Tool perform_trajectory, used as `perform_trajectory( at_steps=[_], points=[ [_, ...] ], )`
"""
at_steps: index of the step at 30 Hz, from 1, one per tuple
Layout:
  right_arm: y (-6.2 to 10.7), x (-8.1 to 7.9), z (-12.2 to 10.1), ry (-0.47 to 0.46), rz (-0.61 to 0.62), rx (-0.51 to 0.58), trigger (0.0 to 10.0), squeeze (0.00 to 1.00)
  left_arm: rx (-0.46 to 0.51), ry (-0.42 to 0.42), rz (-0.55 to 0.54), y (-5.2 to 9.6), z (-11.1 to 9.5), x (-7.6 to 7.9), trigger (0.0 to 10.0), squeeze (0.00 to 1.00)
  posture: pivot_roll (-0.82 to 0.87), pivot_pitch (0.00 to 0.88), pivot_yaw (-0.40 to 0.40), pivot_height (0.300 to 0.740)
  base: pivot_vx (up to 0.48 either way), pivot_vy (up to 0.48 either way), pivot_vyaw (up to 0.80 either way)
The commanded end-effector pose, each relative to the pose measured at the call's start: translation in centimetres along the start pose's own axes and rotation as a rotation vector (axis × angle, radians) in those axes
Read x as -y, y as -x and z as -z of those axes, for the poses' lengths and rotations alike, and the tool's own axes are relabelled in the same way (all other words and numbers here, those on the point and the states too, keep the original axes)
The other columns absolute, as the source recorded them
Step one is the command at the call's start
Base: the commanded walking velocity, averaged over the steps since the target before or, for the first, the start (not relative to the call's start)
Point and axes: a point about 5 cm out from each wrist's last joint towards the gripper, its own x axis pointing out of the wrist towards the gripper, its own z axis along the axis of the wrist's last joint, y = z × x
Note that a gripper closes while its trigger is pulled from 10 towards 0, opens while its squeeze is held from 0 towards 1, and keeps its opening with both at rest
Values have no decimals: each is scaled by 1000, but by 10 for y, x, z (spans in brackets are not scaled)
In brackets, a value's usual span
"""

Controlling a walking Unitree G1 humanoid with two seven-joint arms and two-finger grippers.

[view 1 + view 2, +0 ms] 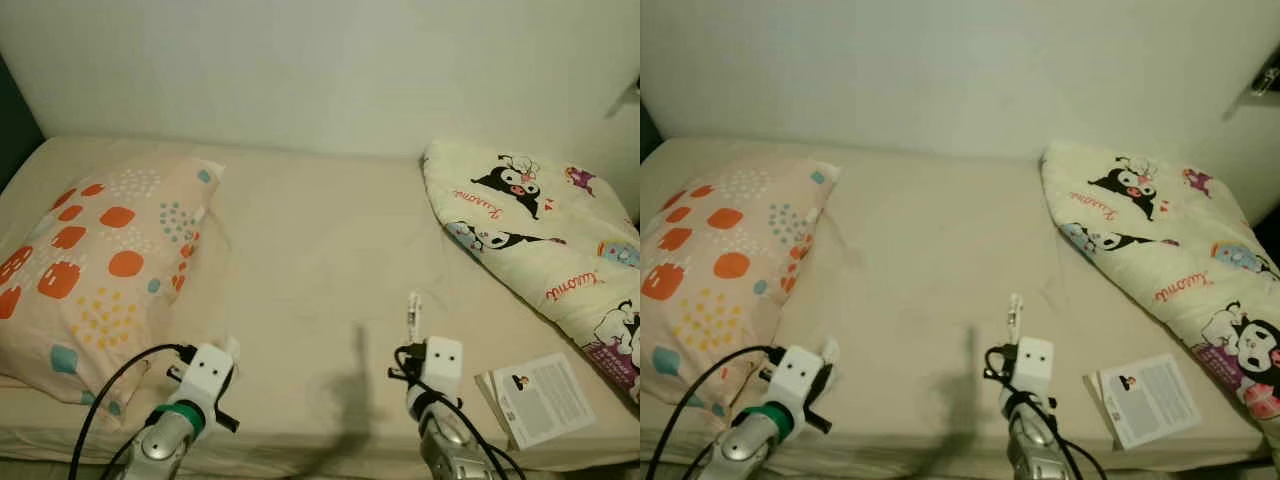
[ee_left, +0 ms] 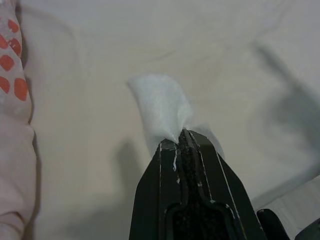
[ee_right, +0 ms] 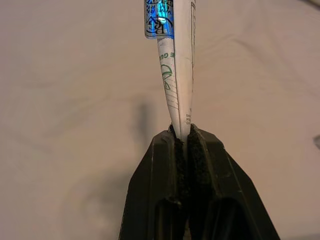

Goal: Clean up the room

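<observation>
So, left tool point(image 2: 182, 134) clamped tight on a white tissue point(image 2: 159, 107), fingers pressed together with the soft white wad poking out past the tips. Hovering over the near edge of the bed point(image 1: 310, 250), just beside the corner of the pillow point(image 1: 95, 265) with the orange and yellow dots.

Right tool point(image 3: 184, 131) pinched shut too, on a thin flat wrapper point(image 3: 175, 60), white with green print and a shiny blue label near the far end. Sticking straight up out of the fingertips, over the beige sheet near the bed's front edge, roughly mid-bed and well apart from the left one.

Off to the right of that tool, lying flat on the sheet near the front edge: a small printed leaflet point(image 1: 538, 398), white with black text and a little dark figure at the top. Past it, along the right side of the bed, a cream quilt point(image 1: 540, 235) with black-and-white cartoon characters and red lettering, bunched up and running from the wall end toward the front corner. Pillow resting on the left side, slightly overhanging the front edge. Plain pale wall point(image 1: 320, 70) behind.
</observation>
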Motion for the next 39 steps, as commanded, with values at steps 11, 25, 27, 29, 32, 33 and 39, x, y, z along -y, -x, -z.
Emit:
perform_trajectory(
  at_steps=[11, 25, 27, 29, 32, 33, 39],
  points=[
    [15, 13, 37, 158, -60, -124, 10000, 0, -16, -7, 10, -9, 11, 10, 10000, 0, 10, 0, 14, 740, 0, 0, 0],
    [25, 20, 44, 169, -6, -87, 10000, 0, -60, -63, 35, -17, 14, -1, 10000, 0, -135, 0, 152, 740, 0, 0, 0],
    [25, 20, 44, 169, -6, -87, 10000, 0, -60, -63, 35, -17, 14, -1, 10000, 0, -135, 0, 152, 740, 0, 0, 0],
    [27, 22, 45, 174, -3, -79, 10000, 0, -67, -62, 38, -19, 14, 0, 10000, 0, -164, 0, 185, 740, 0, 0, 0],
    [30, 30, 45, 186, -23, -74, 10000, 0, -48, -70, 54, -25, 6, 9, 10000, 0, -148, 0, 181, 740, 0, 0, 0],
    [30, 30, 45, 186, -23, -74, 10000, 0, -48, -70, 54, -25, 6, 9, 10000, 0, -148, 0, 181, 740, 0, 0, 0],
    [-5, 6, 8, 292, -166, -76, 10000, 0, -92, -60, 37, -23, 18, 17, 10000, 0, -168, 0, 136, 740, 0, 0, 0]
  ],
)
